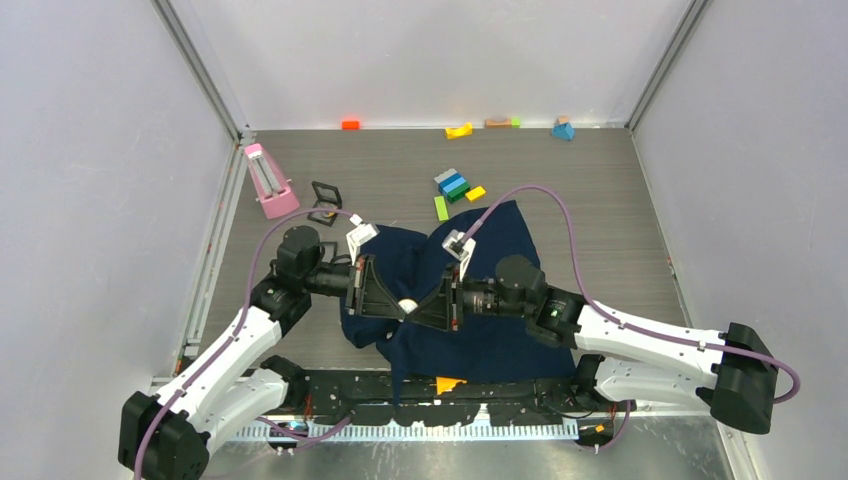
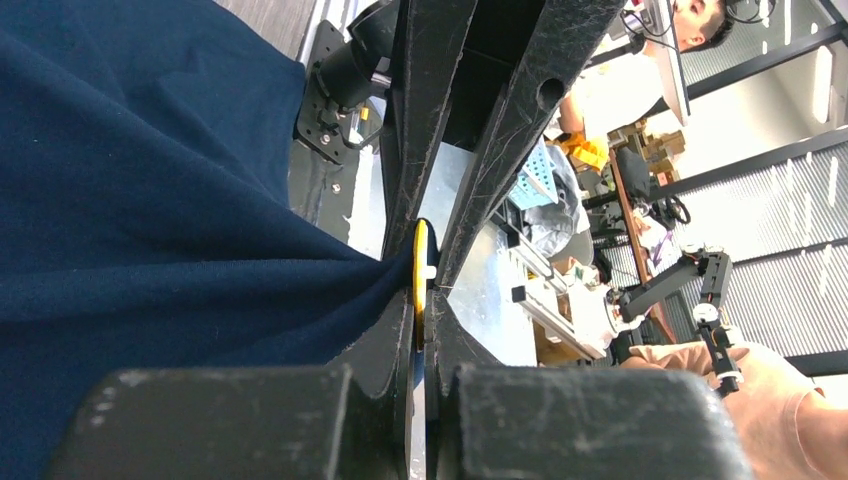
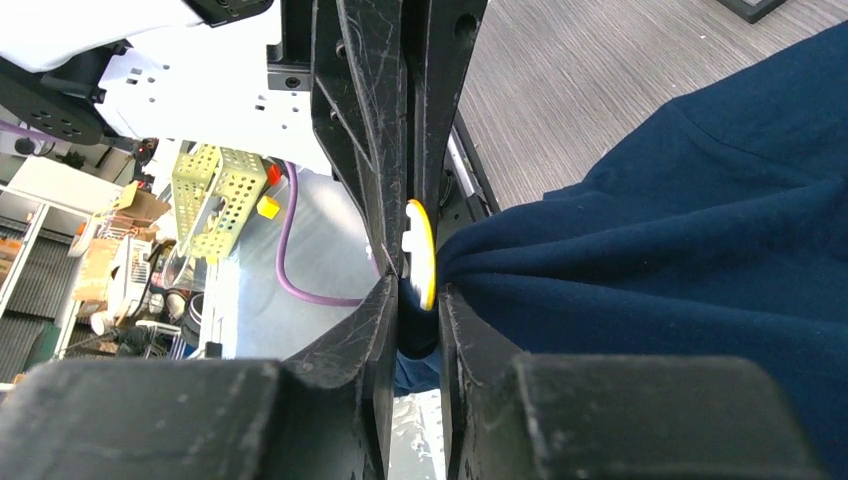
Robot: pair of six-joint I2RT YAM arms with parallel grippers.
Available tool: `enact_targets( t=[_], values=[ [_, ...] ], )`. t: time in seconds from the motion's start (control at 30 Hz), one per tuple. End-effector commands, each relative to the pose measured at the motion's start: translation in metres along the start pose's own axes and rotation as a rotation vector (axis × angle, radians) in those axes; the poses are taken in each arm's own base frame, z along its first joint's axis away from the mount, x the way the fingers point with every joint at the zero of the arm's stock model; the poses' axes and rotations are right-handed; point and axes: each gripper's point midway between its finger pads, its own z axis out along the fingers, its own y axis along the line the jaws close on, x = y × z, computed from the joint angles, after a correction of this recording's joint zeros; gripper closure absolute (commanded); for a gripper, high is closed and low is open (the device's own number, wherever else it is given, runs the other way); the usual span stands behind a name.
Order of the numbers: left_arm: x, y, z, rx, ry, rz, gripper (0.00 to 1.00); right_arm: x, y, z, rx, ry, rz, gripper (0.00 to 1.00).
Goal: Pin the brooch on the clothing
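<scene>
The clothing (image 1: 490,330) is a dark navy shirt lying bunched at the near middle of the table. My two grippers meet tip to tip over its left part. The brooch (image 1: 407,305) shows there as a small pale dot. In the left wrist view its yellow disc (image 2: 421,268) stands edge-on between the fingers, and my left gripper (image 2: 424,300) is shut on it with a fold of the shirt (image 2: 150,220) beside it. In the right wrist view the brooch (image 3: 424,255) and gathered shirt fabric (image 3: 650,260) sit between the narrow jaws of my right gripper (image 3: 418,298).
A pink stand (image 1: 268,180) and a black frame (image 1: 327,193) stand at the back left. Coloured blocks (image 1: 455,185) lie behind the shirt, and more blocks (image 1: 458,130) line the back wall. An orange piece (image 1: 449,384) lies at the near edge.
</scene>
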Motion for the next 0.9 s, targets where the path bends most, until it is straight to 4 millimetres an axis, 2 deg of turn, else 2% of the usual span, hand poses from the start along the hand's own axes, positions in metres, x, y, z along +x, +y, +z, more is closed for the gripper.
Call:
enact_targets(
  t=[0.0,0.53,0.87],
  values=[
    [0.007,-0.024,-0.002,0.093,0.046,0.055,1.0,-0.035,-0.019,0.007,0.134,-0.122,-0.001,0.84],
    [0.006,-0.028,-0.002,0.099,0.04,0.081,1.0,-0.037,-0.066,-0.005,0.347,-0.179,0.121,0.98],
    [0.006,-0.034,-0.003,0.12,0.037,0.112,1.0,-0.033,-0.092,-0.005,0.435,-0.169,0.197,0.99]
  ],
)
